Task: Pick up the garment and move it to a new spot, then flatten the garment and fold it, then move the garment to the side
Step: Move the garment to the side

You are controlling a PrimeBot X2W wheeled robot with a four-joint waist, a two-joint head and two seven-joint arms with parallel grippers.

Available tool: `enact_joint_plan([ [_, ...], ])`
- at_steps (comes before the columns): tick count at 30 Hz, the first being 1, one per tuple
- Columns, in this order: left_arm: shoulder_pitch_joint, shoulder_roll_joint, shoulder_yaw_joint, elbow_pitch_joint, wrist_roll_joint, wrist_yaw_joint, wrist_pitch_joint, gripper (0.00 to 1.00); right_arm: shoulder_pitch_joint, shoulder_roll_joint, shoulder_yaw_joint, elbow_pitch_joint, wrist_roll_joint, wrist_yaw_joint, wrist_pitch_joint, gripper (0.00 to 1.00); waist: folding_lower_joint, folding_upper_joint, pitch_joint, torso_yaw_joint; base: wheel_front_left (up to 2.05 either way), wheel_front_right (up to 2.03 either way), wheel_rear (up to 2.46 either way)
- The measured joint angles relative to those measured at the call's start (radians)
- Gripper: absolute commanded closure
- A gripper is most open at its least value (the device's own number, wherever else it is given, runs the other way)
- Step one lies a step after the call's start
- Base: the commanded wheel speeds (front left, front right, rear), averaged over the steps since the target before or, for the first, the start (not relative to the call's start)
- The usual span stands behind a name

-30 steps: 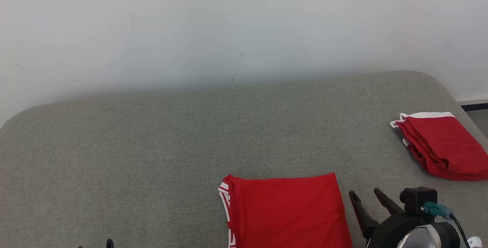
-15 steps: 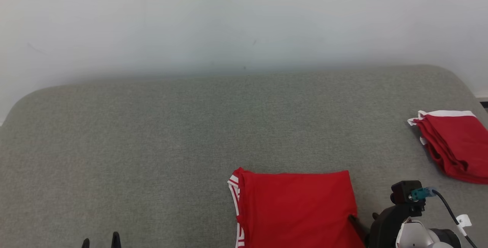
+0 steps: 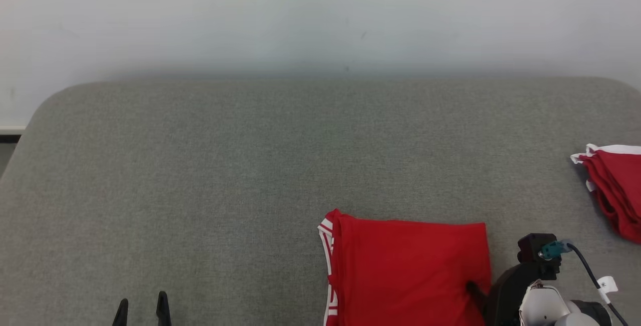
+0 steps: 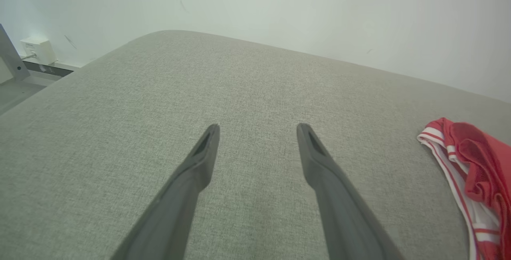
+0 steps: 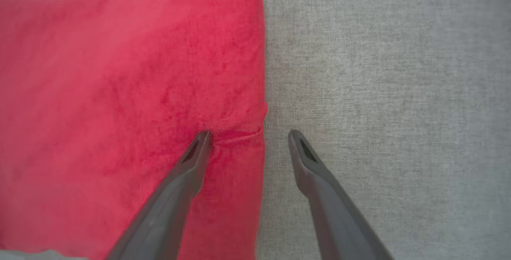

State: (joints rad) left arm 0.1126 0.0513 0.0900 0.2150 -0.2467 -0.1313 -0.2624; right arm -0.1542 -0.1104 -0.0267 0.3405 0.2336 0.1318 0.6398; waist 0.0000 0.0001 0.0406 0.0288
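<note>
The folded red fabric garment with white-striped trim lies flat on the grey woven cushion at five o'clock in the head view. The right gripper gapes wide and holds nothing. It straddles the garment's edge, one finger denting the cloth. The left gripper, at seven o'clock, is spread wide and empty. A second folded red cloth lies at three o'clock.

Soft red garment on a coarse grey padded top
The garment is a matt knit with a faint nap and flat white striped trim; the padded top under it is rough, matt woven fabric. My right gripper and left gripper are smooth, dull dark plastic by the look. The wall behind is smooth matt white, lightly scuffed.
</note>
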Motion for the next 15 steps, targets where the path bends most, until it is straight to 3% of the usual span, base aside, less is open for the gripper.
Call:
enact_joint_plan([
  [9,-0.034,0.000,-0.023,0.004,-0.001,0.000,0.000,0.00,-0.033,0.019,-0.021,0.035,-0.036,0.000,0.039,0.00,0.0000,-0.0001,0.049,0.038,0.00,0.00,0.00],
  [10,-0.037,0.000,-0.024,0.005,-0.002,0.000,0.000,0.00,-0.036,0.019,-0.021,0.037,-0.042,0.000,0.046,0.16,-0.0001,-0.0001,0.054,0.042,0.00,0.00,0.00],
  [11,-0.039,0.000,-0.025,0.006,-0.002,0.000,0.000,0.00,-0.041,0.017,-0.018,0.040,-0.045,0.000,0.053,0.16,-0.0001,-0.0001,0.057,0.046,0.00,0.00,0.00],
  [12,-0.041,0.000,-0.026,0.007,-0.002,0.000,0.000,0.00,-0.045,0.012,-0.011,0.040,-0.053,0.000,0.057,0.61,-0.0001,-0.0002,0.061,0.049,0.00,0.00,0.00],
  [13,-0.042,0.000,-0.027,0.007,-0.003,0.000,0.000,0.00,-0.049,0.007,0.000,0.040,-0.057,0.000,0.062,0.84,-0.0001,-0.0002,0.063,0.053,0.00,0.00,0.00],
  [14,-0.043,0.000,-0.027,0.008,-0.004,0.000,0.000,0.00,-0.052,0.001,0.014,0.039,-0.060,0.000,0.064,1.00,-0.0001,-0.0002,0.066,0.055,0.00,0.00,0.00],
  [15,-0.045,0.000,-0.027,0.009,-0.006,0.000,0.000,0.00,-0.055,-0.005,0.025,0.036,-0.059,0.000,0.065,1.00,-0.0001,-0.0001,0.068,0.057,0.00,0.00,0.00],
])
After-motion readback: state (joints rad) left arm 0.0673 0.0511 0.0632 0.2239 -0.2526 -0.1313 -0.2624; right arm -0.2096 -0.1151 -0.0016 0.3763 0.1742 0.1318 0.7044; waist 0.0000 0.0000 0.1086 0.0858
